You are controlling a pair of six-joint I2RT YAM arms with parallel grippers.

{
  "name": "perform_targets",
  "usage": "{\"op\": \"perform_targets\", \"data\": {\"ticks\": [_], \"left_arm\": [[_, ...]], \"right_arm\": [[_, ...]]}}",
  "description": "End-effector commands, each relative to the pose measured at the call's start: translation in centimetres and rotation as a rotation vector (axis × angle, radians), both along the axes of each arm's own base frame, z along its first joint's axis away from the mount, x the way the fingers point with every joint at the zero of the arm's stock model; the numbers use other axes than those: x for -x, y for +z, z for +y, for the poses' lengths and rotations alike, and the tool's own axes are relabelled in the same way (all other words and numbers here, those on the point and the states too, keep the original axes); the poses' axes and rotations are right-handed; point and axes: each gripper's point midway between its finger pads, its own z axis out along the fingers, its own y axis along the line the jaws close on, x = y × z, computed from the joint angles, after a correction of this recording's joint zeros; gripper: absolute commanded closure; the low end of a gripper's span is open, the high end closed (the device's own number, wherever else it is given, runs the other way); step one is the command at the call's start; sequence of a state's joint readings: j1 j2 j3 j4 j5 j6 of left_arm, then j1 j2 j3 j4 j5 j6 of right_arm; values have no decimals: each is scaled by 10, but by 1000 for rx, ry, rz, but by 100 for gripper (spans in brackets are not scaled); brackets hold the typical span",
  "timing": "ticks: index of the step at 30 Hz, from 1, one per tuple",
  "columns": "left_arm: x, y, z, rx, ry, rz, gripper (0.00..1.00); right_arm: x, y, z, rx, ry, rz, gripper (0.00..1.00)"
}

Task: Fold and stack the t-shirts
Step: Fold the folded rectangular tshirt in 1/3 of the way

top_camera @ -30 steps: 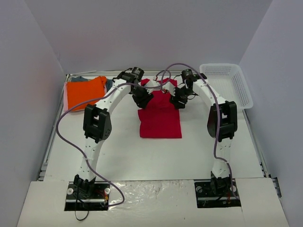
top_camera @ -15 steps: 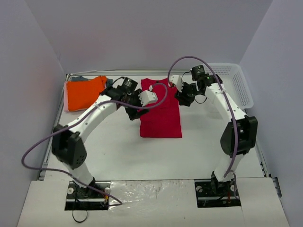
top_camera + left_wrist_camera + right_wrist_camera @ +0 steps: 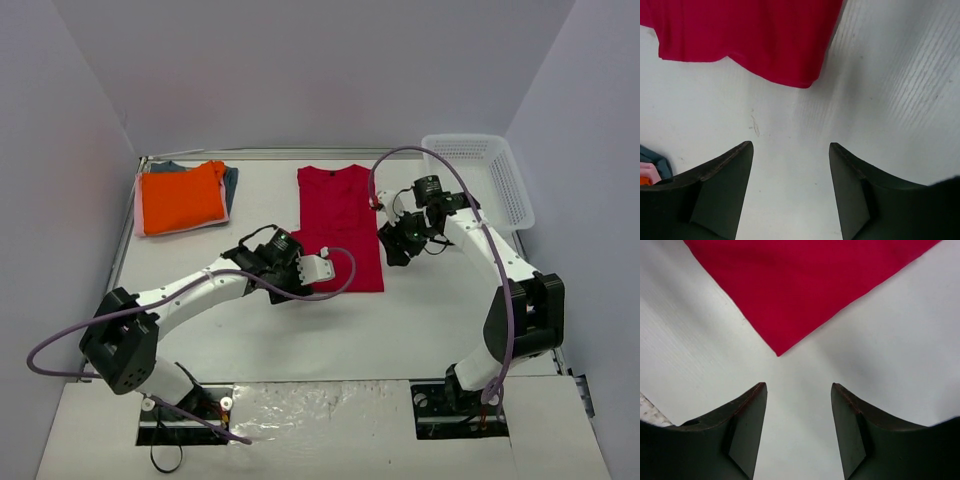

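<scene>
The red shirt (image 3: 340, 225) lies flat as a long strip at the middle back of the surface (image 3: 300, 340), its far edge near the back rim; bare surface runs along both long sides and across the near half; the orange shirt (image 3: 180, 197) tops a folded pile in the back left corner, well apart; the basket (image 3: 510, 185) sits back right. The left hand (image 3: 296, 284) hovers just off the strip's near left corner, the right hand (image 3: 393, 247) beside its right edge; both stand part open, holding nothing. A second ago both hands were over the shirt's far end; now that end lies spread flat and the hands have drawn nearer.
</scene>
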State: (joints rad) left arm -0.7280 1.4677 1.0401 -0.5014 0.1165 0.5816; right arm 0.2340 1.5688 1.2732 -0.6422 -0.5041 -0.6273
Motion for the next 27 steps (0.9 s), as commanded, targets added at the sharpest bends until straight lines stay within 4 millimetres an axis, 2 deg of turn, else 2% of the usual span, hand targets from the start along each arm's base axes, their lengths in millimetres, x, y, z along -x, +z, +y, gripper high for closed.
{"op": "perform_targets", "data": {"ticks": [1,6,9,16,21,27], "left_arm": [[-18,24,-21,100,23,-146,40],[-4,0,-38,139,-17,-108,42],[-2,-9,-44,143,-21,-115,42],[-6,-23,-51,146,-19,-109,44],[-11,-26,-50,122,2,-115,46],[-18,-40,-43,35,13,-110,50]], "right_arm": [[10,-8,-4,-12,-64,41,50],[-1,-14,-28,15,-150,33,50],[-6,-14,-35,16,-178,34,50],[-10,-14,-40,27,-201,38,51],[-11,-14,-40,26,-201,36,50],[-11,-12,-42,29,-199,25,50]]}}
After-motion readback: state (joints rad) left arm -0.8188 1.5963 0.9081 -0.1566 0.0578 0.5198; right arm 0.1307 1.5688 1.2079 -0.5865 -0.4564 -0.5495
